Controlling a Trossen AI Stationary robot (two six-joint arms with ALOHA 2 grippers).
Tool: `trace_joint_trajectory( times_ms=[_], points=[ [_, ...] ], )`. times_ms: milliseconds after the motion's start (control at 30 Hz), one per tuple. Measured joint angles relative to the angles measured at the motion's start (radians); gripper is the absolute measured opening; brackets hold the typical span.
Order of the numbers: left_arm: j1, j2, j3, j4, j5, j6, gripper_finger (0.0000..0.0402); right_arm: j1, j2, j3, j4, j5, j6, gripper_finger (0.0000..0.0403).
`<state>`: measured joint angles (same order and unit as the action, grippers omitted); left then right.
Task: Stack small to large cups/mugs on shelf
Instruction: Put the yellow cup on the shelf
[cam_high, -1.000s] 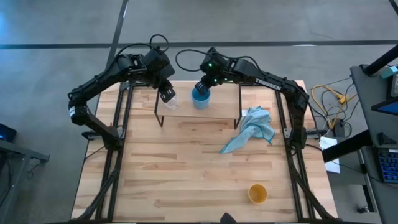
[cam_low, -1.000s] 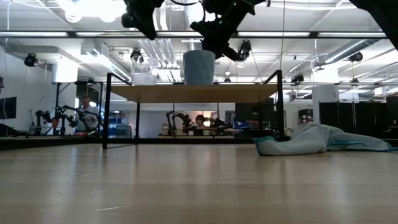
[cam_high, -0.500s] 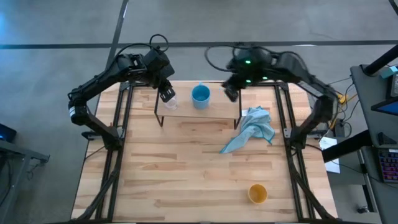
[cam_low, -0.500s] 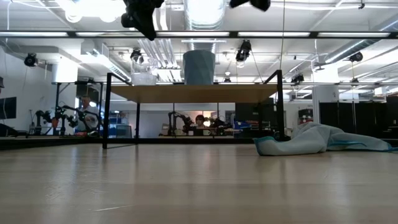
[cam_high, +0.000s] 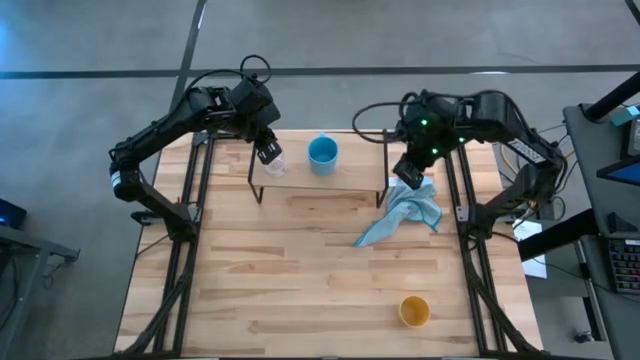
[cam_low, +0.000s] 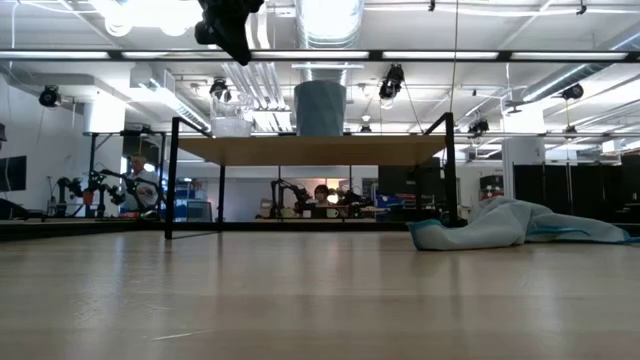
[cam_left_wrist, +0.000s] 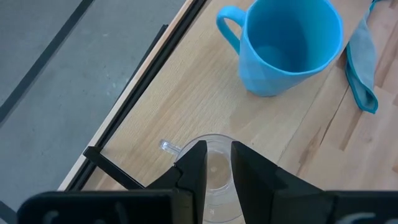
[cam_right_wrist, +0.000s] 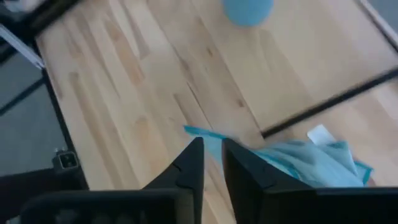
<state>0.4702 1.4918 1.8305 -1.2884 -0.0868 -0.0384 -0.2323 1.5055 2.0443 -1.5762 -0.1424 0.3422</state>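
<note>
Your light blue cup (cam_high: 322, 154) stands upright on the shelf (cam_high: 350, 172), just beside the clear glass (cam_high: 274, 164). Since the earlier frame your right gripper (cam_high: 407, 174) has left that cup and swung out past the shelf's end, over the crumpled blue cloth (cam_high: 402, 210); its fingers are nearly together, holding nothing. Your left gripper (cam_high: 266, 150) remains over the glass, fingers nearly together above its rim. The yellow-orange cup (cam_high: 414, 311) sits well apart on the planked tabletop (cam_high: 280, 280).

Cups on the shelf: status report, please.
Left tool over clear glass on shelf. Right tool above cloth. Blue cup shelved; yellow cup on table.
</note>
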Motion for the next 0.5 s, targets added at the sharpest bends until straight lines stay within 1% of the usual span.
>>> trace_joint_trajectory(
  times_ms=[67,167,267,367,500],
  points=[
    [0.000,0.000,0.000,-0.001,0.000,0.000,0.0059,0.006,0.001,-0.020,0.006,-0.003,0.002,0.0070],
    [0.000,0.000,0.000,-0.003,0.000,-0.001,0.0059,0.016,0.004,-0.054,0.007,-0.059,0.010,0.0089],
    [0.000,0.000,0.000,-0.003,0.000,-0.001,0.0059,0.057,0.002,-0.098,0.005,-0.124,0.098,0.0098],
    [0.000,0.000,0.000,-0.003,0.000,-0.001,0.0059,0.141,0.002,-0.149,0.005,-0.156,0.144,0.0099],
    [0.000,0.000,0.000,-0.003,0.000,-0.001,0.0059,0.286,0.002,-0.223,0.005,-0.185,0.228,0.0091]
  ],
)
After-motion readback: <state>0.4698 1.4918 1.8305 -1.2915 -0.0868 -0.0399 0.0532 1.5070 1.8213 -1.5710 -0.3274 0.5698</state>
